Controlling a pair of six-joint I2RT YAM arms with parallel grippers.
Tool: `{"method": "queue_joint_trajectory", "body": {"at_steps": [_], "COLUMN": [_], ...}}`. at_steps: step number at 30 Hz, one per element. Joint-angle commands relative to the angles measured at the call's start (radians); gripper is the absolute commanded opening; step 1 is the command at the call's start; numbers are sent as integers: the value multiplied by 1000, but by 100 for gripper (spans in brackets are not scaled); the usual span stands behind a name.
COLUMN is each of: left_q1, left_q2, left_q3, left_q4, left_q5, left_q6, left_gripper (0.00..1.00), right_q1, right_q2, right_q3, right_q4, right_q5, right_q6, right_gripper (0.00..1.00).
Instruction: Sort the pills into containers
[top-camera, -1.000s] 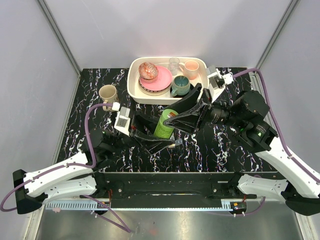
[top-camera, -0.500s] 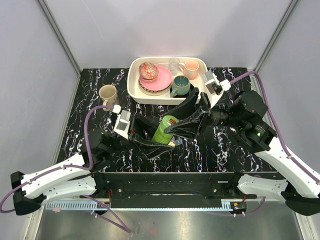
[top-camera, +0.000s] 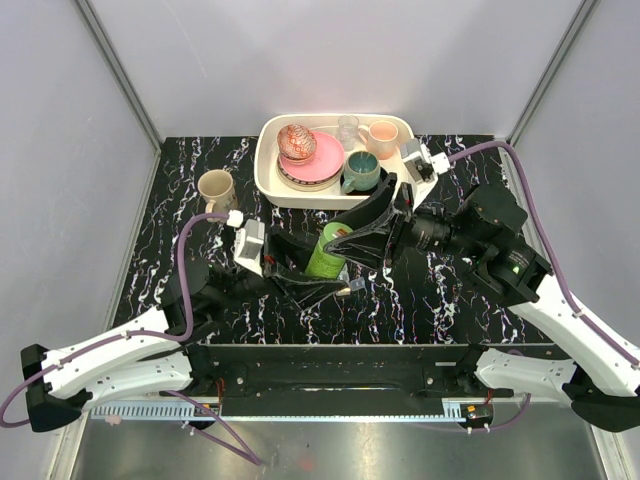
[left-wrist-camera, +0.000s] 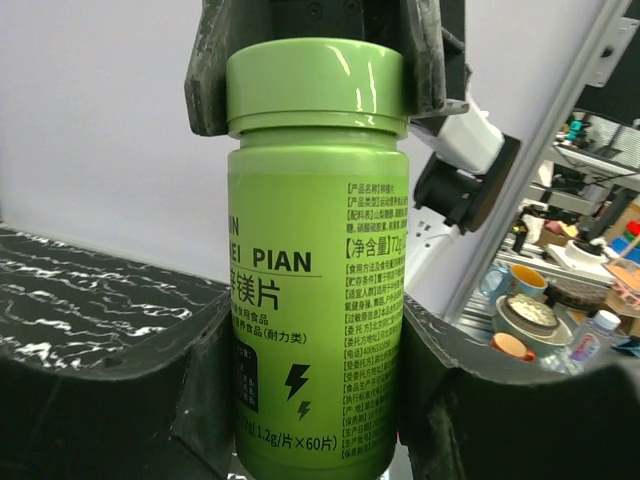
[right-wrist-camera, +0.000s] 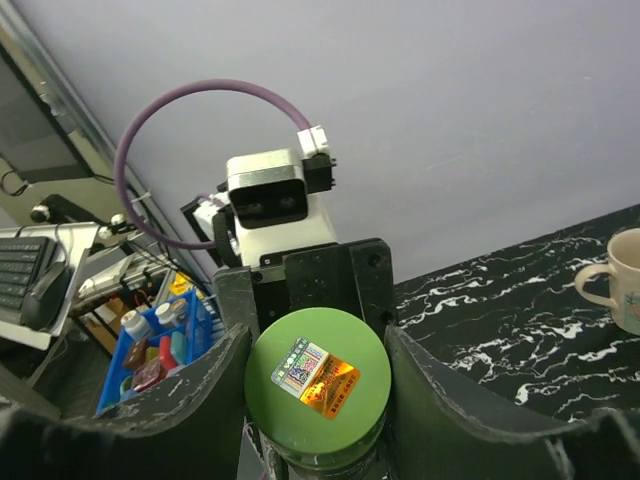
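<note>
Left gripper (left-wrist-camera: 315, 400) and right gripper (right-wrist-camera: 316, 365) pinch one glossy green cylindrical bottle (left-wrist-camera: 315, 250).

Green bottle (left-wrist-camera: 315, 260) — black-marbled table (top-camera: 430, 290)

White tray (top-camera: 266, 178) of crockery, beige mug (top-camera: 216, 187), green bottle (top-camera: 328, 250), black marbled table (top-camera: 430, 295).

Bright even light, sheen on green bottle (left-wrist-camera: 315, 280), backgrounds perhaps slightly soft
</note>
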Motion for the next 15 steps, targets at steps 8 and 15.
{"method": "queue_joint_trajectory", "body": {"at_steps": [8,15], "left_q1": [5,5], "left_q2": [-40,20], "left_q3": [126,194], "left_q4": [-28,-106], "left_q5": [-285,-417], "left_q6": [193,268], "left_gripper": [0,0], "right_q1": [15,15], "right_q2": [74,137], "right_q3": [57,138], "right_q4": [-308,-412], "right_q5": [289,455], "right_q6": [27,61], "right_gripper": [0,0]}}
